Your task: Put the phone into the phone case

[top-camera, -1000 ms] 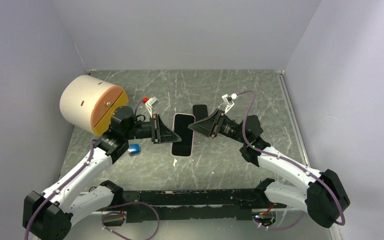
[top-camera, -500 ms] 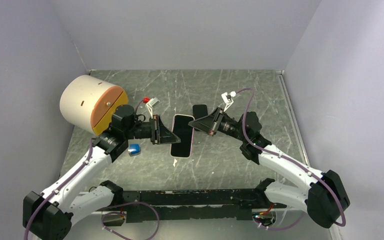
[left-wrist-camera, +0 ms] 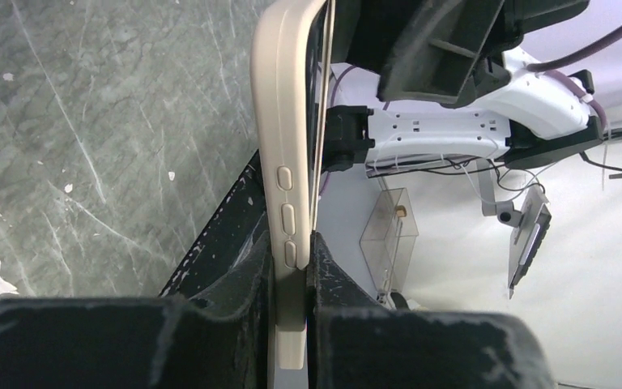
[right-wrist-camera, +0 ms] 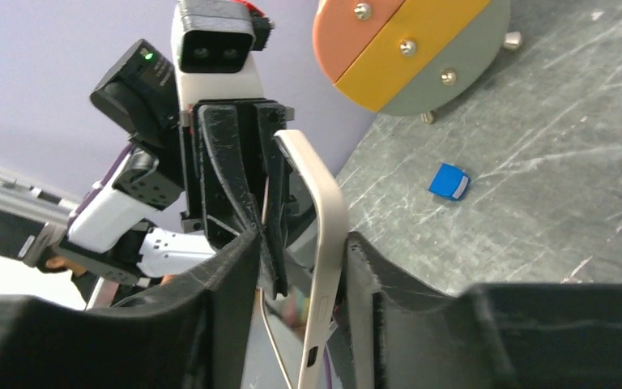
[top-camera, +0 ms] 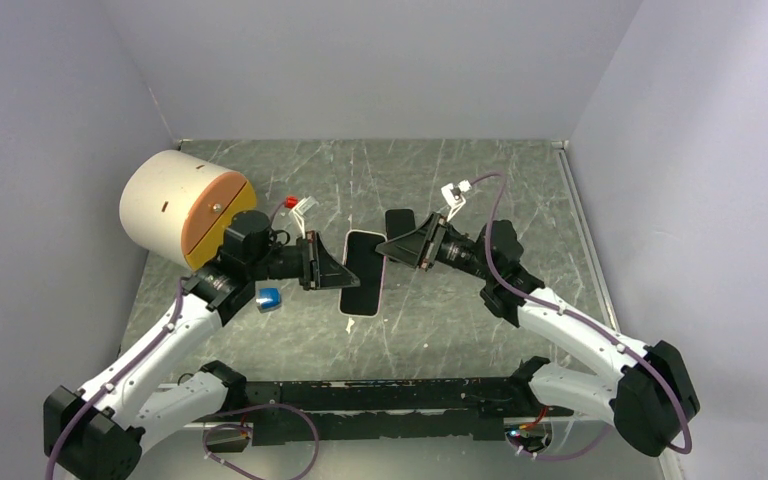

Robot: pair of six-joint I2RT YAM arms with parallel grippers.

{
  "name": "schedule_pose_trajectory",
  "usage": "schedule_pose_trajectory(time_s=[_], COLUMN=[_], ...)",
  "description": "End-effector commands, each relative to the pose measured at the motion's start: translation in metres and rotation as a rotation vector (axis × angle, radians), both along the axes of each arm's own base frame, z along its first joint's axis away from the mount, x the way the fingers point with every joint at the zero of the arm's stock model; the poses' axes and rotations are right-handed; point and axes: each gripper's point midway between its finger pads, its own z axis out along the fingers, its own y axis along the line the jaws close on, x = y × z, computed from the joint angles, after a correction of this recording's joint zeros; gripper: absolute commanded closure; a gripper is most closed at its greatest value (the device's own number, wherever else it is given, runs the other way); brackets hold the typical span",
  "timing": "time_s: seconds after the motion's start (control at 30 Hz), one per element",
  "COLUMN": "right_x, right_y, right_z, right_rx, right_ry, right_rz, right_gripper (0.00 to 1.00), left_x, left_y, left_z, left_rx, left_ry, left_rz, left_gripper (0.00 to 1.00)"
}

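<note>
Holding phone case [left-wrist-camera: 279,146] above table [top-camera: 480,180], left gripper [left-wrist-camera: 291,251] clamped on its button edge; phone [top-camera: 363,272] inside; right gripper [right-wrist-camera: 304,243], shifted slightly along opposite edge, jaws apart astride it, not pinching; seating probably unfinished.

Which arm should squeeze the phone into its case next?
Probably right. The right gripper straddles the phone case, jaws apart, ready to pinch; the left gripper is clamped on its other edge.

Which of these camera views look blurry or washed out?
Top view: sharp, evenly lit. Left wrist view: left hand soft up close, room behind washed out. Right wrist view: right hand blurred, phone case sharp.
</note>
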Motion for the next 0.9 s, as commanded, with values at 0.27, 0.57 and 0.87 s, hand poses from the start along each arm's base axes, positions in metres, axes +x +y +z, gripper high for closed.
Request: schedule_pose_trajectory(time_s=[0.27, 0.57, 0.87], right_x=[-0.032, -0.040, -0.042], right_y=[0.006, 0.019, 0.020], right_z=[0.017, 0.012, 0.018], right_rx=[0.109, 0.101, 0.102], right_ry=[-0.090, -0.084, -0.132], right_rz=[0.123, 0.146, 0.152], right_gripper=[0.48, 0.62, 1.00], left_x=[0.009, 0.011, 0.015], left_y=[-0.002, -0.003, 0.006], left_z=[0.054, 0.061, 0.045], left_rx=[-0.177, -0.202, -0.082], left_ry=[-0.110, -0.130, -0.056], left_rz=[0.066, 0.074, 0.154], left_gripper=[0.97, 0.97, 0.63])
